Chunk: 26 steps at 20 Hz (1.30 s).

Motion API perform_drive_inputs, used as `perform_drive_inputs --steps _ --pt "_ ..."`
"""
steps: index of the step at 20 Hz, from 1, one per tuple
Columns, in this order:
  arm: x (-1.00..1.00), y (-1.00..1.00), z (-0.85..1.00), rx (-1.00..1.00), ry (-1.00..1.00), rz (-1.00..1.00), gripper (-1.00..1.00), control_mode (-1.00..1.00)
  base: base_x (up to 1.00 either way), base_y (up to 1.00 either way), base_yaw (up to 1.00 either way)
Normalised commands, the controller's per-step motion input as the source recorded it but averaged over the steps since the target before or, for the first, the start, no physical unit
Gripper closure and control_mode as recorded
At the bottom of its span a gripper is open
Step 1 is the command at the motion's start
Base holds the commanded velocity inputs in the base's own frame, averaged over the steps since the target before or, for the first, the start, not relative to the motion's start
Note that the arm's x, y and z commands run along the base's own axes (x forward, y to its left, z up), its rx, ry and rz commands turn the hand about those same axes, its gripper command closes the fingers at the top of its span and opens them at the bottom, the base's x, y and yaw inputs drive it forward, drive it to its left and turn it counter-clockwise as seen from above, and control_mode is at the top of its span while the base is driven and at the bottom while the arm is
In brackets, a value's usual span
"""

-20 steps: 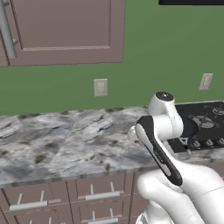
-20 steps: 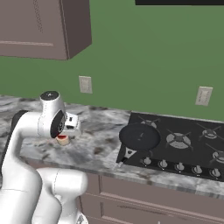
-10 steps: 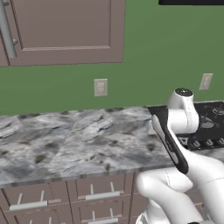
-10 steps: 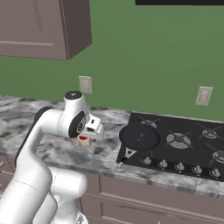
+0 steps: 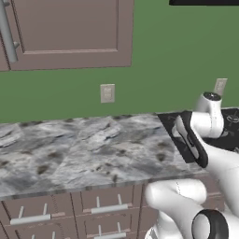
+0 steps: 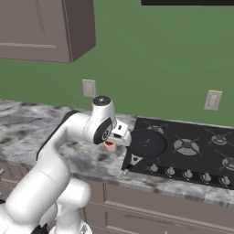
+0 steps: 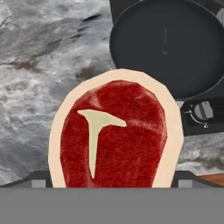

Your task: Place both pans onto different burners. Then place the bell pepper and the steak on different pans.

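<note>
I've got the steak point(image 7: 114, 135) pinched in my fingers point(image 6: 119, 137) above the counter point(image 6: 59, 137), and the pan point(image 6: 147, 142) on the near-left burner sits just beyond, off toward the cooktop point(image 6: 201, 155).

arm: bent, reaching forward | claw point(image 6: 111, 145): closed, carrying a load

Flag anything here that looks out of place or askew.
Nothing stands out. The steak is up in the hand over the counter, short of the pan, which sits level on the front left burner. No spill or damage shows.
</note>
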Motion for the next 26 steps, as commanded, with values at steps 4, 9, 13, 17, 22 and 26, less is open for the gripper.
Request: perform_drive_inputs --steps 4,9,13,17,22,26 --pt "0.57 -0.47 0.00 0.00 0.00 -0.01 1.00 -1.00 0.00 0.00 0.00" --pt "0.68 -0.45 0.00 0.01 0.02 0.00 1.00 -1.00 0.00 0.00 0.00" --pt "0.57 -0.46 0.00 0.01 0.01 0.00 1.00 -1.00 0.00 0.00 0.00" --pt "0.35 -0.33 -0.02 0.02 0.00 0.00 1.00 -1.00 0.00 0.00 0.00" --pt "0.26 -0.21 -0.15 0.01 0.00 0.00 1.00 -1.00 0.00 0.00 0.00" --pt "0.20 -0.21 -0.28 0.03 0.00 0.00 1.00 -1.00 0.00 0.00 0.00"
